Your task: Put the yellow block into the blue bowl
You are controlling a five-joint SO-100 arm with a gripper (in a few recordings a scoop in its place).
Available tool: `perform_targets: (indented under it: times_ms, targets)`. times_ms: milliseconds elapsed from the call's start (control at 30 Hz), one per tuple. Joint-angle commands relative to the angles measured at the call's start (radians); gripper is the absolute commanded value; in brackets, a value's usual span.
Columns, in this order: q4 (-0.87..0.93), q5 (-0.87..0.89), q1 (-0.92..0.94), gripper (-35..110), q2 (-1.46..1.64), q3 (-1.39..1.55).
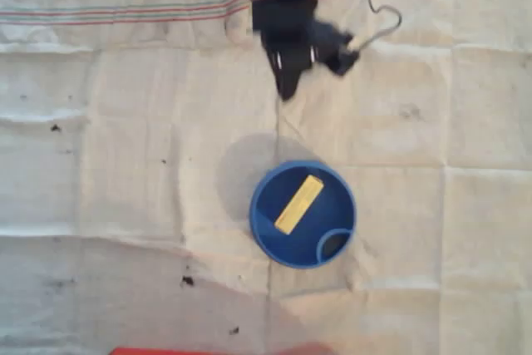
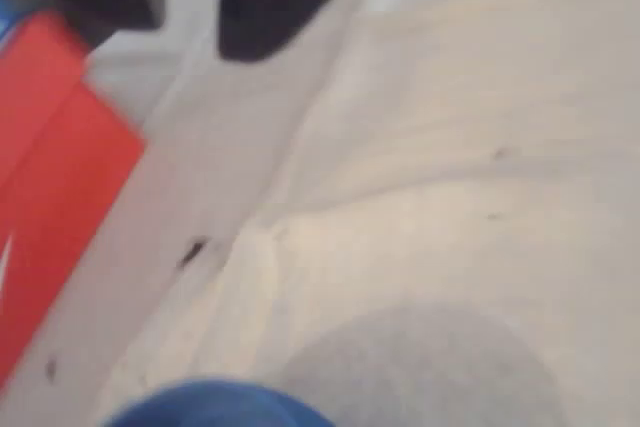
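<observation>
In the overhead view the yellow block (image 1: 298, 204) lies slanted on the floor of the blue bowl (image 1: 264, 230), which stands right of centre on the cloth. A small curved loop sits inside the bowl's lower right rim. My dark gripper (image 1: 288, 82) is up at the top of the picture, well clear of the bowl and pointing down toward it. The wrist view is blurred. There my gripper (image 2: 190, 35) shows two dark fingers (image 2: 275, 7) with a gap of bare cloth between them, holding nothing. A piece of the bowl's blue rim (image 2: 215, 405) shows at the bottom edge.
A creased pale cloth (image 1: 125, 172) with small dark specks covers the table. A red flat thing (image 1: 216, 350) lies at the bottom edge, also seen as a red flat thing (image 2: 50, 177) on the left in the wrist view. A thin cable (image 1: 378, 22) loops beside the arm.
</observation>
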Motion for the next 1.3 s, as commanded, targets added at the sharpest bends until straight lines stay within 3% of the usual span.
perform_targets:
  times_ms: [0, 267, 667, 1267]
  targets:
    - [-0.008, 0.009, -0.052, 0, 0.229, 0.141]
    - [-0.141, 0.011, -0.124, 0, 0.630, 0.644]
    - [-0.439, 0.026, -0.117, 0, 0.861, 1.147]
    - [-0.454, 0.018, -0.127, 0, 1.207, 1.549]
